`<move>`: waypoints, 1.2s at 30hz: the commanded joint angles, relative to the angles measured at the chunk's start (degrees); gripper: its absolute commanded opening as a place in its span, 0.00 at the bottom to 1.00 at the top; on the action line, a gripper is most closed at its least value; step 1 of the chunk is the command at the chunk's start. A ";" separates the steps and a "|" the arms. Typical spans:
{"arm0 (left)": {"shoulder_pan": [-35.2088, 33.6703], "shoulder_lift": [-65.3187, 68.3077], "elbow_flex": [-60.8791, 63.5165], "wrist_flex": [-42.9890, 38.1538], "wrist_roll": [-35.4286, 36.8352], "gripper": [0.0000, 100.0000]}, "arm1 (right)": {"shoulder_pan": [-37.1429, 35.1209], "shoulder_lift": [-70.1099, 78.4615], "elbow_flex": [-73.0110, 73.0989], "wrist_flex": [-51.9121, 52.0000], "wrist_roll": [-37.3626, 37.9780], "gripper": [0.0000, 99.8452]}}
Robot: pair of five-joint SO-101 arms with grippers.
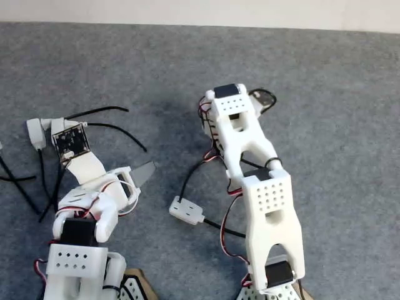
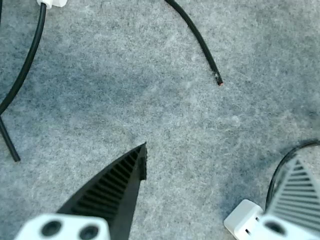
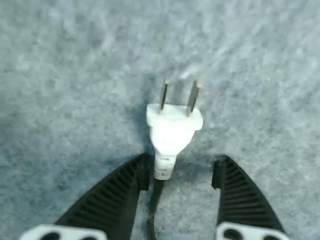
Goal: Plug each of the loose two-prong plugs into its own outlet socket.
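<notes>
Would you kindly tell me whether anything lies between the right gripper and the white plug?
Nothing visible does. The white plug lies on the grey carpet directly ahead of the open right gripper, its cable running back between the fingers.

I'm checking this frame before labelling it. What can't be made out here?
- High view: the right arm hides the right pincer and the plug it straddles.
- Left wrist view: the outlet socket is cut by the picture's edge and partly covered by the left pincer.
- Left wrist view: a white piece is cut by the edge; plug or socket, cannot tell.
</notes>
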 commanded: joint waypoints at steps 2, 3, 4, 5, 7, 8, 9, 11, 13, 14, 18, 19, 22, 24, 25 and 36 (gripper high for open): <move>0.75 -0.13 -0.31 -0.79 0.44 0.40 | -0.04 0.40 -1.19 -0.84 -0.62 0.20; 0.75 -0.13 -0.31 -0.79 0.44 0.40 | -0.04 0.40 -1.19 -0.84 -0.62 0.20; 0.75 -0.13 -0.31 -0.79 0.44 0.40 | -0.04 0.40 -1.19 -0.66 -0.62 0.19; 0.75 -0.13 -0.31 -0.79 0.44 0.40 | 0.04 0.40 -1.19 -0.57 -0.62 0.17; 0.75 -0.13 -0.31 -0.79 0.44 0.40 | 0.48 0.31 -1.19 -0.48 -0.62 0.08; 0.75 -0.13 -0.31 -0.79 0.44 0.40 | 0.66 0.31 -1.27 -0.48 -0.62 0.02; 0.75 -0.13 -0.31 -0.79 0.44 0.40 | 1.19 0.22 -1.27 -0.40 -0.62 0.00; 0.75 -0.13 -0.31 -0.88 0.44 0.40 | 1.89 -0.48 -2.15 -0.04 -0.26 0.02; 0.75 -0.13 -0.31 -0.88 0.44 0.40 | 3.38 -1.27 -3.74 1.98 -0.18 0.00; 0.75 -0.13 -0.31 -0.88 0.44 0.40 | 3.91 -1.80 -5.05 3.38 0.09 0.00; 0.75 -0.13 -0.31 -0.97 0.44 0.40 | 4.70 -3.12 -12.53 7.60 25.49 0.00; 0.75 -0.13 -0.31 -0.97 0.44 0.40 | 4.62 -3.12 -14.73 9.01 35.08 0.00; 0.75 -0.13 -0.31 -0.97 0.44 0.40 | 4.70 -3.03 -20.26 12.97 54.33 0.00; 0.75 -0.13 -0.31 -0.97 0.44 0.40 | 5.14 -3.38 -21.85 14.55 63.65 0.01; 0.75 -0.13 -0.31 -0.97 0.44 0.40 | 5.41 -3.38 -20.35 14.55 70.24 0.01; 0.75 -0.13 -0.31 -0.97 0.53 0.40 | 3.91 -3.21 -7.52 14.11 97.58 0.01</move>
